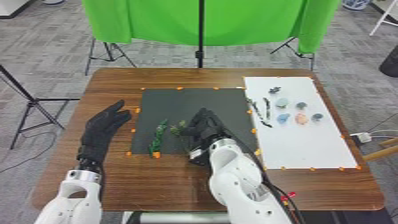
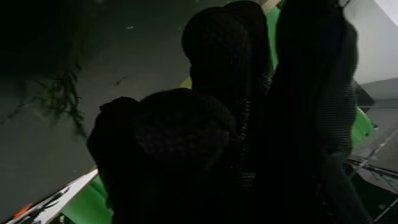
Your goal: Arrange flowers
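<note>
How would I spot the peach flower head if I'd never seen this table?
On the brown table, find the white sheet at right. In its nearer row, the flower head lies between a light blue one and a darker grey-blue one; it alone is peach.

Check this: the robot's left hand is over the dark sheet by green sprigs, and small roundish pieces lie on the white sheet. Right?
Wrong hand: the head view shows the right hand over the dark sheet by green sprigs. Roundish pieces do lie on the white sheet.

Mat (image 1: 169, 102) lies on table (image 1: 169, 185), left of sheet (image 1: 311, 147). Sprig (image 1: 159, 135) lies on mat. Blooms (image 1: 301, 118) lie on sheet, right of stems (image 1: 267, 107).
</note>
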Tool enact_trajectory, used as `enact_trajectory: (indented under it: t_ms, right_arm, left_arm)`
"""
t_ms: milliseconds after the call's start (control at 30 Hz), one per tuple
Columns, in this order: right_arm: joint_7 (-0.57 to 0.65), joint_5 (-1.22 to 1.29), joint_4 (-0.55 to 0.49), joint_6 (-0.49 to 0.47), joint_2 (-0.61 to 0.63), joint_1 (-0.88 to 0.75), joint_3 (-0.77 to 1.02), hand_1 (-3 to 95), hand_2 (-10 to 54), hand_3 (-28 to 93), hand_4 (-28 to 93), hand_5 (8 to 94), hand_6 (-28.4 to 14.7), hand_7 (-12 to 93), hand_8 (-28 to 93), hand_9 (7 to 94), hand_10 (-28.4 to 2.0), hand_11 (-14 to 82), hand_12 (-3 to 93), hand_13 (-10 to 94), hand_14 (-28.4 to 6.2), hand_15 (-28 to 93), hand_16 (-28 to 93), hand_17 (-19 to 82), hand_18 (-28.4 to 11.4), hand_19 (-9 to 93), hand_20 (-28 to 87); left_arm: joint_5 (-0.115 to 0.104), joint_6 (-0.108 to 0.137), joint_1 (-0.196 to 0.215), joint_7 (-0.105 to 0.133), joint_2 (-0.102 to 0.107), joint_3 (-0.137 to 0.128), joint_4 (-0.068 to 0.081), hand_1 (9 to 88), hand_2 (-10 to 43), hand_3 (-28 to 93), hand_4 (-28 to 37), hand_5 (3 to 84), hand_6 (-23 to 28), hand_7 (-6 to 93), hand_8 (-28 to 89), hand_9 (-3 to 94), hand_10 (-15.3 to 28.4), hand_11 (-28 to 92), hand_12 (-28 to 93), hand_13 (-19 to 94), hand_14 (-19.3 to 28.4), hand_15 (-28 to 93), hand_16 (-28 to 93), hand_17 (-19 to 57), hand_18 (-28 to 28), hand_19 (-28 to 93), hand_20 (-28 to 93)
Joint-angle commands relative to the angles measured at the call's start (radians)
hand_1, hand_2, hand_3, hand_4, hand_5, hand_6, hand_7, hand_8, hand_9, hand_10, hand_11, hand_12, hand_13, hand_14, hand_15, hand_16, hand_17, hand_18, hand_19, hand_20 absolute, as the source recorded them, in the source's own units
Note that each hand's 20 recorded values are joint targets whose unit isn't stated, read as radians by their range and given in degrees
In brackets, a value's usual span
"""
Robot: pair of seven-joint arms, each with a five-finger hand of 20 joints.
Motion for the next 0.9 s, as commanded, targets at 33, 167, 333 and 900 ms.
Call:
enact_trajectory:
  t_ms: [33, 167, 333, 900]
  right_arm:
    - [-0.044, -0.044, -0.008, -0.009, -0.010, -0.010, 0.023, 78.4, -9.5, -28, 40, 82.2, -1.6, 28, 16, 91.8, -10.6, 36.9, 24.7, 94, -1.2, 58, 27, 68, -9.4, 93, 52]
    - [-0.082, -0.085, -0.045, -0.016, 0.009, 0.001, 0.049, 67.1, -9.5, 0, 23, 82.0, -1.5, 29, 15, 91.6, -10.8, 37.1, 24.7, 94, -1.6, 57, 28, 67, -9.9, 93, 52]
    - [-0.062, -0.127, -0.097, -0.018, 0.141, 0.093, 0.071, 45.0, -9.5, 54, -13, 81.5, -1.1, 29, 11, 90.8, -11.0, 36.4, 24.8, 94, -2.1, 55, 29, 66, -10.8, 93, 53]
    - [0.086, -0.291, 0.040, -0.445, 0.275, 0.271, 0.266, 29.0, -9.5, 50, -12, 75.3, -5.4, 11, -6, 85.2, -13.5, 37.6, 28.6, 92, -3.3, 56, 33, 65, -10.7, 93, 54]
  left_arm:
    - [0.007, -0.009, 0.005, -0.013, -0.008, 0.001, 0.006, 23.5, -4.3, 66, -20.3, 46.9, 2.9, 8.3, -5, 46.7, 13.5, 15, 13, 38, 16.9, 13, 3, 8.4, 12.9, 10, 26]
    - [0.007, -0.009, 0.010, -0.009, -0.014, -0.001, 0.005, 23.5, -4.3, 66, -20.4, 46.9, 2.8, 8.3, -5, 46.6, 13.4, 15, 13, 38, 16.9, 13, 3, 8.3, 12.9, 10, 26]
    - [0.005, -0.004, 0.017, -0.006, -0.021, -0.007, 0.002, 23.6, -4.2, 66, -20.4, 46.9, 2.9, 8.3, -5, 46.7, 13.5, 15, 13, 38, 16.9, 13, 3, 8.3, 12.8, 10, 26]
    - [0.007, 0.000, 0.026, -0.006, -0.021, -0.016, -0.003, 23.5, -4.3, 66, -20.4, 47.0, 2.8, 8.3, -5, 46.7, 13.5, 15, 13, 38, 16.9, 13, 3, 8.4, 12.8, 10, 26]
